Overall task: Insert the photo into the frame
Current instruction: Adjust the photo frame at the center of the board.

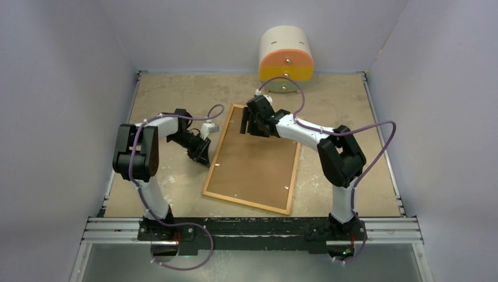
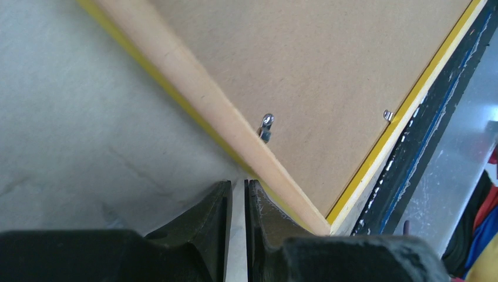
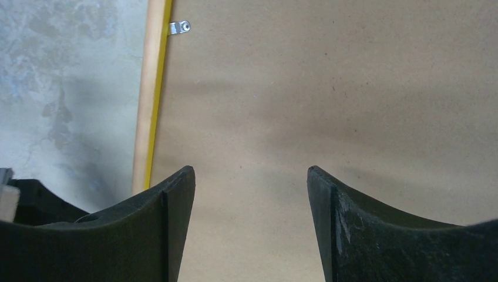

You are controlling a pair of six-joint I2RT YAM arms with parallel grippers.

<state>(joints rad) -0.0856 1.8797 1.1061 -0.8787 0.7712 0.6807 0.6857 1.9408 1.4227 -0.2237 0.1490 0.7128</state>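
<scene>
The frame (image 1: 210, 170) lies face down in the middle of the table, its light wood back up and a yellow lip inside it. A plain brown backing board (image 1: 252, 164) fills it, with small metal clips (image 2: 266, 126) along the rim. The photo is hidden. My left gripper (image 1: 202, 157) is low at the frame's left side near the front corner, shut but for a thin slit, with nothing in it (image 2: 238, 183). My right gripper (image 1: 249, 126) hovers open over the far end of the backing board (image 3: 329, 88), nothing between its fingers (image 3: 251, 170).
A round white, orange and yellow container (image 1: 286, 56) stands against the back wall. Grey walls close in the table on three sides. The metal rail (image 1: 252, 229) with the arm bases runs along the near edge.
</scene>
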